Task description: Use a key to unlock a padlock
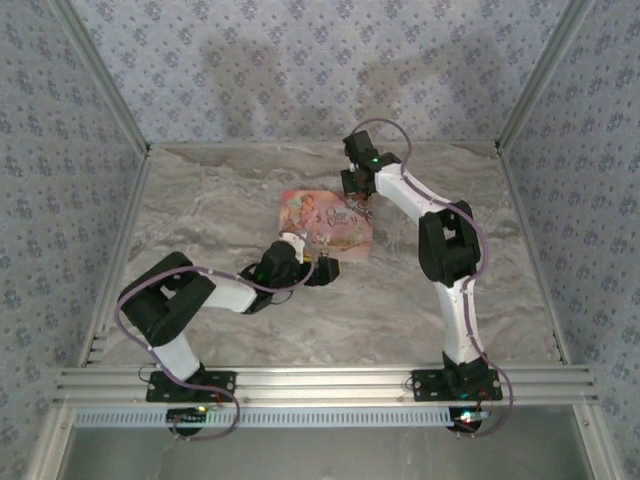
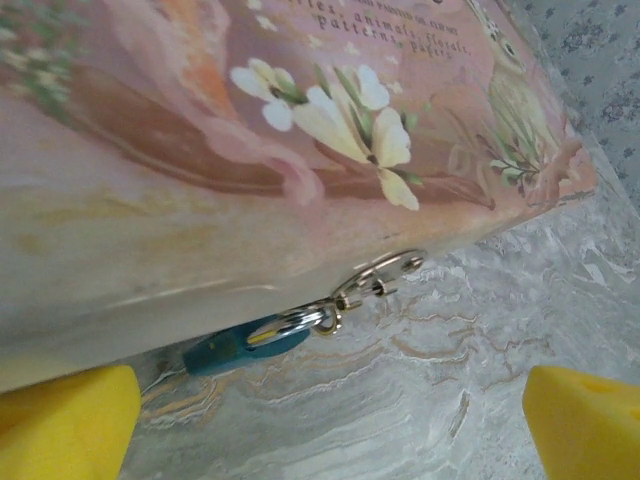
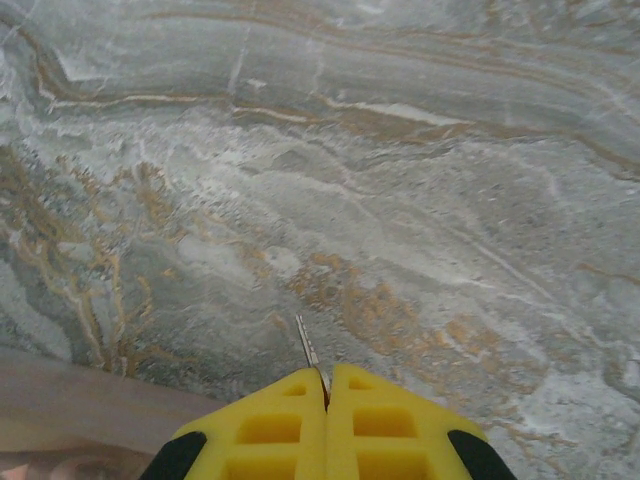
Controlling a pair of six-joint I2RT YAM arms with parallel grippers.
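Your right gripper [image 3: 327,385] has its yellow fingers pressed tight together on a thin metal key [image 3: 307,347] — only the narrow blade pokes out past the tips, pointing over the marbled table [image 3: 420,180]. An edge of the pink box [image 3: 80,405] lies at the lower left of that wrist view. Your left gripper [image 2: 325,425] stands spread wide with nothing between its fingers [image 2: 65,425]. Just ahead of them the teal padlock [image 2: 232,347] hangs by a silver ring [image 2: 300,320] from the metal hasp [image 2: 385,272] on the box's side wall, low down by the table. From above, the left gripper sits at the near edge of the flower-printed box — the right one at its far right corner.
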